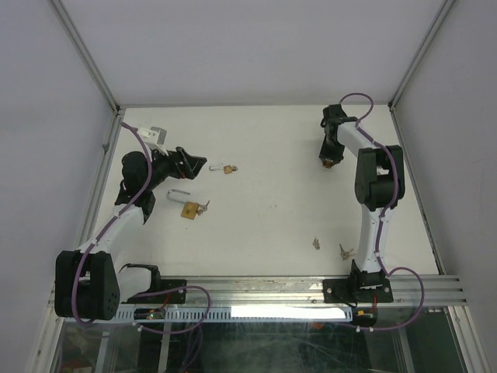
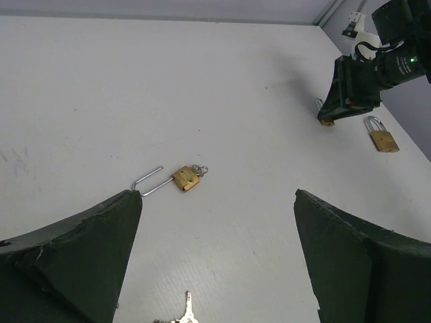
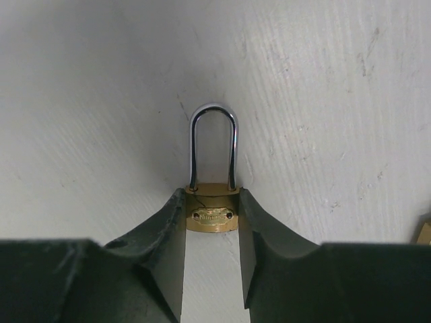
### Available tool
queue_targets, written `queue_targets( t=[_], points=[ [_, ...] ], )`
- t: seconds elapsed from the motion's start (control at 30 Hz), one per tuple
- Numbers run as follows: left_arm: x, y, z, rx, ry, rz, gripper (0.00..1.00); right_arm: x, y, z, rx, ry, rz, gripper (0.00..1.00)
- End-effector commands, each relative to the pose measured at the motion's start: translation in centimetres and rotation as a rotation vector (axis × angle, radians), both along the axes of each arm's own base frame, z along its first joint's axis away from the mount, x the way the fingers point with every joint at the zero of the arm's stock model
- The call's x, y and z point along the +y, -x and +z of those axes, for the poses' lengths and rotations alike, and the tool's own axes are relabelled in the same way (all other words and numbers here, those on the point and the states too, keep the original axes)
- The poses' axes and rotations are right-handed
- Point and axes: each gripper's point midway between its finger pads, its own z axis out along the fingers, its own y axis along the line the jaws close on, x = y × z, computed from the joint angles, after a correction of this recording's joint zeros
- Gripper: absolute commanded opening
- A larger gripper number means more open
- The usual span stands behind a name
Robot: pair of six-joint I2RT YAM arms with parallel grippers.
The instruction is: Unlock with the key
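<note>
Pinching padlock by its brass body, right gripper held likely light, stiff, slippery metal; left gripper gaped wide.

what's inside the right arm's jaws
A small brass padlock, body held between the jaws, shackle closed, lying on the white table. Its underside and keyhole are hidden.

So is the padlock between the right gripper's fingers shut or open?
Shut. On the padlock, both shackle legs run straight down into the brass body, and neither end is lifted free.
</note>
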Motion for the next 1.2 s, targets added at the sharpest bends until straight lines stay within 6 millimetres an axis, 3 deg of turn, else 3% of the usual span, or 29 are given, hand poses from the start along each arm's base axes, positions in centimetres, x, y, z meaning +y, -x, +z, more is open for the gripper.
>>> queue_targets(
  t=[0.0, 0.1, 0.27, 0.33, 0.47, 0.6, 0.7, 0.77, 0.9, 1.07, 1.17],
  points=[
    [-0.6, -0.7, 2.5, -0.064, -0.012, -0.04, 0.99, 3.1, 3.4, 0.5, 0.099, -0.043, 0.194, 0.05],
    [-1.0, -1.2, 2.8, -0.069, -0.011, -0.069, 0.99, 6.7, 5.4, 1.3, 0.104, -0.071, 0.341, 0.05],
    [-1.4, -1.8, 4.0, -0.101, 0.007, -0.089, 0.99, 13.8, 11.0, 0.3, 0.155, -0.088, 0.605, 0.03],
    [-1.4, -1.8, 4.0, -0.101, 0.009, -0.091, 0.99, 16.9, 13.8, -0.2, 0.189, -0.091, 0.737, 0.03],
    [-1.4, -1.6, 4.1, -0.11, 0.007, -0.092, 0.99, 20.7, 19.5, -1.0, 0.273, -0.09, 0.999, 0.01],
    [-1.2, -1.1, 4.4, -0.124, 0.006, -0.082, 0.99, 22.3, 24.3, -1.7, 0.347, -0.055, 1.229, 0.01],
    [-1.1, -0.6, 4.3, -0.123, -0.001, -0.079, 0.99, 23.5, 26.6, -1.8, 0.379, -0.084, 1.319, 0.0],
    [-1.2, -0.1, 4.0, -0.13, -0.021, -0.097, 0.99, 25.1, 27.7, -0.9, 0.37, -0.198, 1.346, 0.0],
    [-1.7, 1.5, 3.6, -0.192, -0.109, -0.177, 0.99, 26.9, 28.8, 1.5, 0.364, -0.377, 1.394, 0.0],
    [-3.4, 5.9, 2.3, -0.417, -0.359, -0.487, 0.96, 26.4, 28.6, 2.0, 0.407, -0.499, 1.352, 0.0],
    [-3.6, 7.6, 1.4, -0.539, -0.515, -0.622, 0.86, 26.2, 28.6, 2.4, 0.434, -0.62, 1.31, 0.0]
  ],
)
